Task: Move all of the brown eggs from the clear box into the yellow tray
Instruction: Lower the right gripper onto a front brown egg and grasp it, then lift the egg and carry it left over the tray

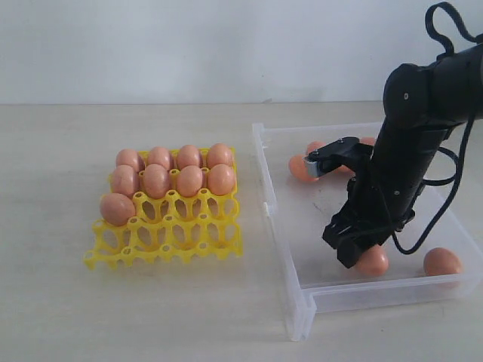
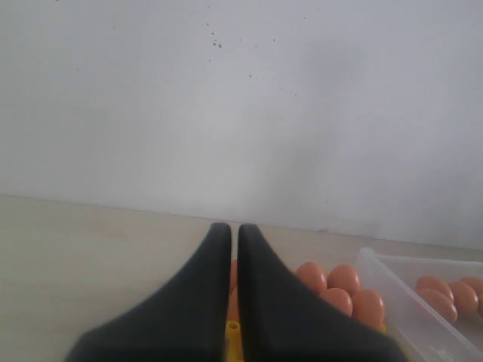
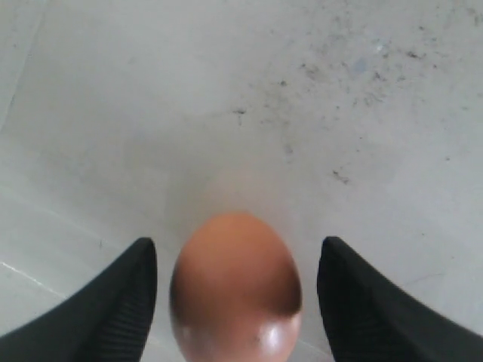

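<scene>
The right pincer (image 3: 237,260) is released, its two dark jaws spread wide on either side of one brown egg (image 3: 235,290), with a thin strip of floor showing between the egg and each jaw, so nothing is grasped. That egg lies on the speckled floor of the clear box (image 1: 298,302), directly under the pincer and close to the box's near wall. A second egg (image 1: 441,262) rests in the same box just beside the pincer, on the side away from the tray, and a few more eggs (image 1: 302,167) sit behind the arm, toward the box's far end and partly hidden by it. The yellow tray (image 1: 162,241) stands well apart from this pincer, outside the box on the table (image 1: 75,317); nine eggs (image 1: 156,181) fill its two far rows and one cup of the third. The left pincer (image 2: 235,230) is clenched, jaws almost touching with nothing between them, held level well short of the tray.
</scene>
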Controlling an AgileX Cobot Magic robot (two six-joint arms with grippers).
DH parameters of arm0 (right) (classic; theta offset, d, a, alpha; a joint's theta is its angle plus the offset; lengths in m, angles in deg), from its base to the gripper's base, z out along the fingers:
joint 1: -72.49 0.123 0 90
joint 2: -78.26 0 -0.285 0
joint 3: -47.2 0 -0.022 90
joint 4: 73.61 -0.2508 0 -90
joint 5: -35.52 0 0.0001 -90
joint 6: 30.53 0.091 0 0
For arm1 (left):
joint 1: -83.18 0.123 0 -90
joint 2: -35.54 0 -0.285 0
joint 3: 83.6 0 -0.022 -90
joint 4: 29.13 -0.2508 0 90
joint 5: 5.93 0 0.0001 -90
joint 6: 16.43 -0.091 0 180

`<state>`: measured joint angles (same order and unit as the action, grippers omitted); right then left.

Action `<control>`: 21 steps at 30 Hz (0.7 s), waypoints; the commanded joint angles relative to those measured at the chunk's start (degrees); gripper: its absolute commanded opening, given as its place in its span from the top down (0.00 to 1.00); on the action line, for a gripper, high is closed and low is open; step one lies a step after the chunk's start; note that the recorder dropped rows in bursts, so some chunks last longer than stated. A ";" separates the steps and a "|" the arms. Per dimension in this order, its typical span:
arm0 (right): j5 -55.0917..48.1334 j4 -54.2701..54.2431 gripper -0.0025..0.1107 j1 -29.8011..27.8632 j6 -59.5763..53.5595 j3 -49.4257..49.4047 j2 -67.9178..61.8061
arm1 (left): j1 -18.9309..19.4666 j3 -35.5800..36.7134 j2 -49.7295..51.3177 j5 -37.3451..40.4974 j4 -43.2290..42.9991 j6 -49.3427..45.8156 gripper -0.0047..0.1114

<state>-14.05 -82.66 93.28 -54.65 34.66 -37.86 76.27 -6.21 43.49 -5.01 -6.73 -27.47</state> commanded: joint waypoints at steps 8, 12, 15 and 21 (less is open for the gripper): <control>1.30 0.65 0.49 -0.22 -3.14 -0.15 -0.23 | -0.33 -0.18 -0.15 -0.92 0.51 0.42 0.93; 1.70 0.65 0.49 -0.22 -1.29 -0.15 -2.65 | -0.33 -0.18 -0.15 -0.92 0.51 0.42 0.93; 1.60 1.14 0.49 -0.22 0.38 -0.15 -4.42 | -0.33 -0.18 -0.15 -0.92 0.51 0.42 0.93; 1.92 1.73 0.61 -0.22 3.48 -0.15 -5.24 | -0.33 -0.18 -0.15 -0.92 0.51 0.42 0.93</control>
<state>-12.54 -81.38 93.28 -52.71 35.00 -41.77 76.27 -6.21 43.49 -5.01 -6.73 -27.47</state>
